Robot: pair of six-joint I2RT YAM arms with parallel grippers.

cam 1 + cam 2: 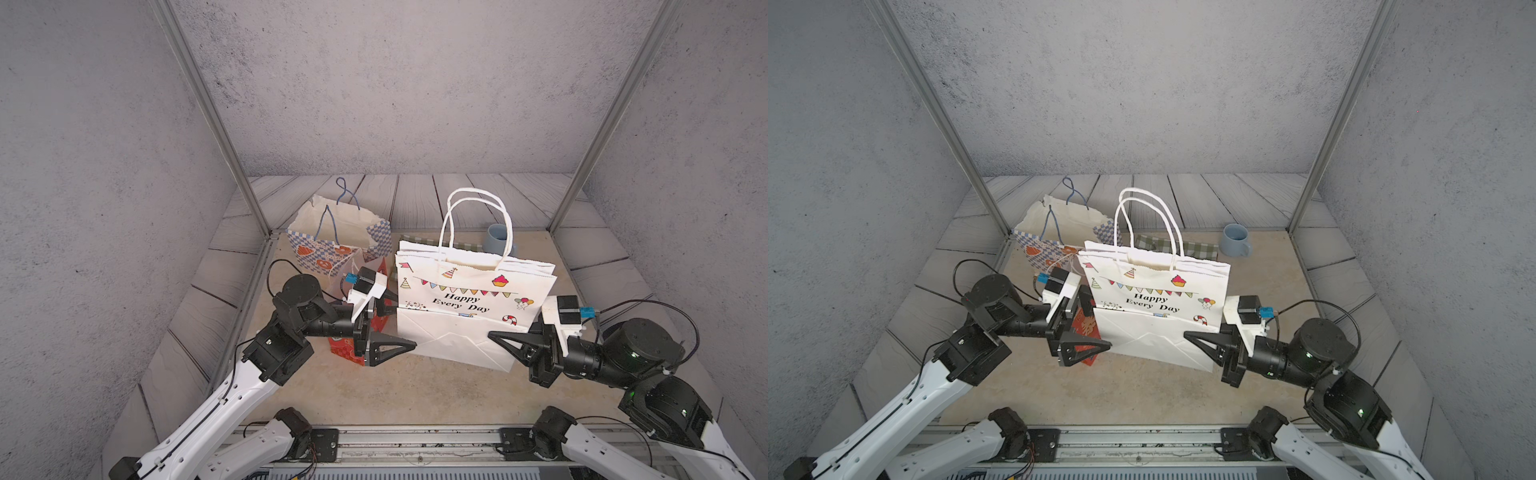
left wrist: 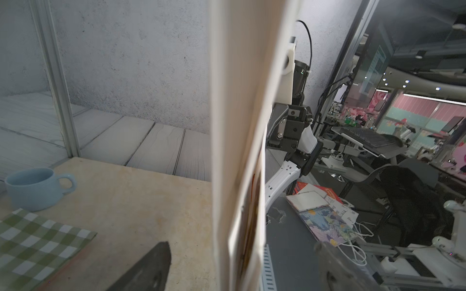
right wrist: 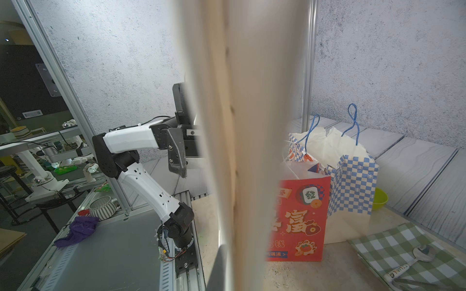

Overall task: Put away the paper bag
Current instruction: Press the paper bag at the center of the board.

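The white paper bag [image 1: 465, 299] [image 1: 1154, 299] printed "Happy Every Day" is held upright and flattened above the table's middle, its bottom folded up against the front. My left gripper [image 1: 401, 321] [image 1: 1099, 322] is open, with one finger on each side of the bag's left edge and not pinching it. In the left wrist view the bag's edge [image 2: 239, 126] runs between the dark fingers [image 2: 151, 267]. My right gripper [image 1: 498, 337] [image 1: 1188, 335] is shut on the bag's lower right edge. The bag [image 3: 252, 126] fills the middle of the right wrist view.
A blue-checked bag [image 1: 332, 245] stands open at the back left. A red bag [image 3: 300, 216] stands just behind my left gripper. A blue mug [image 1: 1235, 241], a green checked cloth [image 1: 1183, 248] and a spoon [image 3: 416, 255] lie behind the white bag.
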